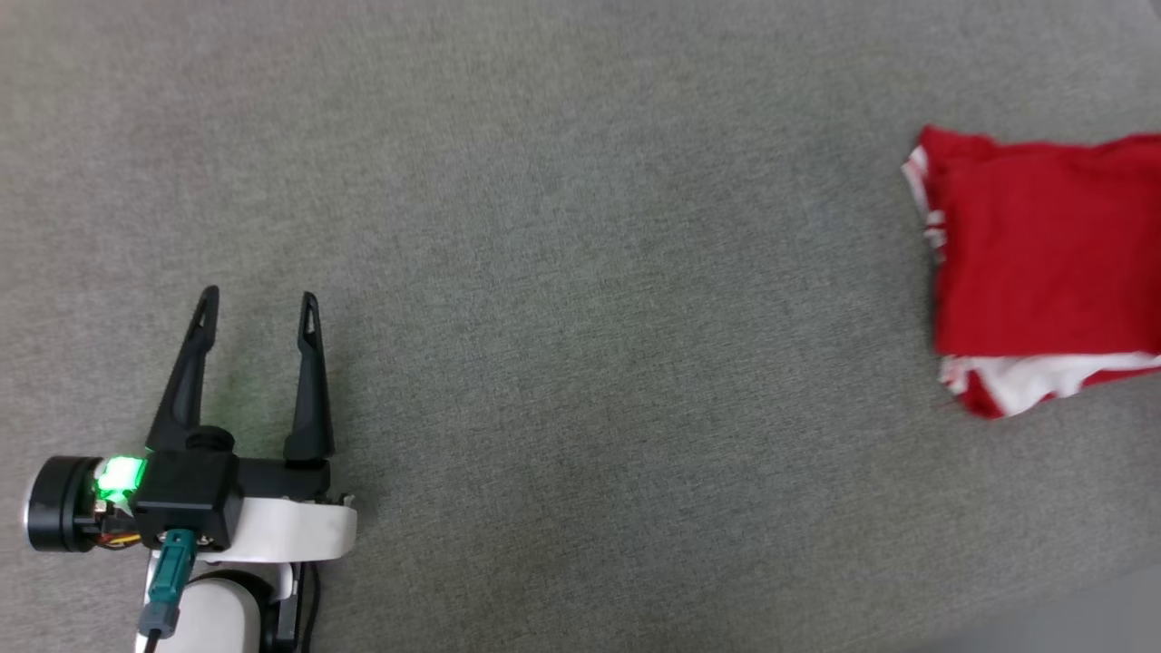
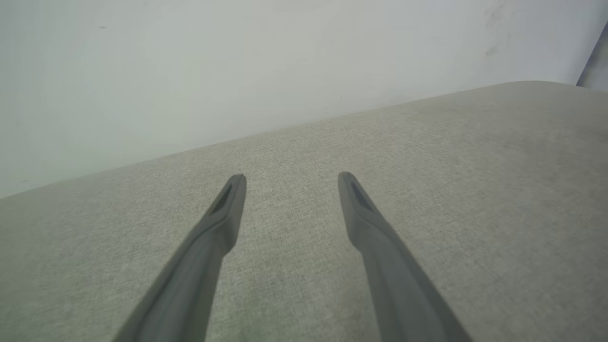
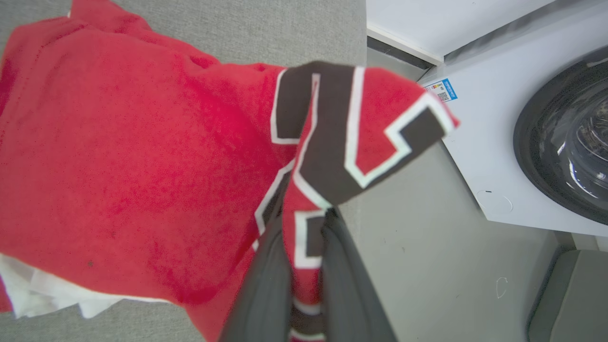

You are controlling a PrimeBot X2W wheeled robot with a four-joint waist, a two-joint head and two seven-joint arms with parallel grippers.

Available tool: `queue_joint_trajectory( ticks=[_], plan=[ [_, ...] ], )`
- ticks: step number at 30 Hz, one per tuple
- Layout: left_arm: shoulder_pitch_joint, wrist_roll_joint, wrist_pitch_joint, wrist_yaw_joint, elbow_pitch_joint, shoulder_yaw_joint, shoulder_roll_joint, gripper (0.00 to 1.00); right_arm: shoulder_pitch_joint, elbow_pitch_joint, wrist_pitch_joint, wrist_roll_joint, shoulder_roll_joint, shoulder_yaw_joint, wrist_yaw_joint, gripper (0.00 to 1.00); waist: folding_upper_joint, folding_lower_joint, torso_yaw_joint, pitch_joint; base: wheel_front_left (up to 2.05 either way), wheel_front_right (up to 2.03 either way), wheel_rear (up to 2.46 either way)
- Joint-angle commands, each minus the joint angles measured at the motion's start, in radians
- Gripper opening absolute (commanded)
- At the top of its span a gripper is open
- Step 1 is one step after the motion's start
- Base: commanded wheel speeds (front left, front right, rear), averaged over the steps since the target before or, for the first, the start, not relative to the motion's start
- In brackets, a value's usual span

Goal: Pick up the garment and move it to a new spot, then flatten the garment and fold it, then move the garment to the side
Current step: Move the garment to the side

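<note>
Left gripper: at the near left of the grey fabric surface, fingers spread wide with nothing between them. The left wrist view confirms this gripper hangs over bare cloth, with a pale wall behind the surface's far edge.

Garment: a red jersey lying folded at the far right of the surface, well apart from the left gripper and cut off by the right edge of the head view. A white sleeve shows along its near side, striped trim at its left edge.

Right gripper: fingers pressed together, pinching a raised fold of the garment that bears black white-edged lettering. The rest of the shirt rests on the surface.

Beyond the surface's edge: a grey floor and a white washing machine with a dark round door.
</note>
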Motion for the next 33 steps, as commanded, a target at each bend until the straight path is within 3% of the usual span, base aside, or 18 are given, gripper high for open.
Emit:
queue_joint_trajectory(
  ticks=[1, 9, 15, 16, 17, 26, 33],
  plan=[
    [-0.009, 0.0, -0.002, -0.002, -0.006, 0.003, 0.004, 1.0, -0.022, 0.01, -0.007, -0.011, 0.002, -0.009, -0.001, 0.0, 0.0, -0.0001, 0.001, 0.033, 0.0, 0.0, 0.0],
    [-0.035, -0.002, -0.002, 0.004, -0.054, 0.017, 0.032, 1.0, -0.131, 0.218, -0.07, -0.129, 0.035, -0.092, -0.001, 0.0, 0.0, -0.0001, 0.002, 0.119, 0.0, 0.0, 0.0],
    [-0.037, -0.004, -0.002, 0.009, -0.052, 0.016, 0.035, 1.0, -0.165, 0.288, -0.125, -0.177, 0.078, -0.113, -0.001, 0.0, 0.0, -0.0001, 0.004, 0.112, 0.0, 0.0, 0.0],
    [-0.035, -0.006, -0.002, 0.011, -0.049, 0.014, 0.032, 1.0, -0.167, 0.303, -0.134, -0.186, 0.086, -0.119, -0.001, 0.44, 0.0, -0.0001, 0.006, 0.102, 0.0, 0.0, 0.0],
    [-0.031, -0.007, -0.002, 0.013, -0.047, 0.013, 0.028, 1.0, -0.17, 0.312, -0.146, -0.198, 0.092, -0.12, -0.001, 1.0, 0.0, -0.0001, 0.008, 0.09, 0.0, 0.0, 0.0],
    [0.018, -0.02, -0.002, 0.029, -0.018, -0.009, -0.025, 1.0, -0.15, 0.305, -0.371, -0.349, 0.152, -0.242, -0.001, 1.0, 0.0, -0.0001, 0.061, -0.064, 0.0, 0.0, 0.0],
    [0.072, -0.025, -0.002, 0.032, 0.001, -0.016, -0.055, 1.0, -0.096, 0.176, -0.559, -0.441, 0.272, -0.312, -0.001, 1.0, 0.0, -0.0001, 0.106, -0.164, 0.0, 0.0, 0.0]
  ],
)
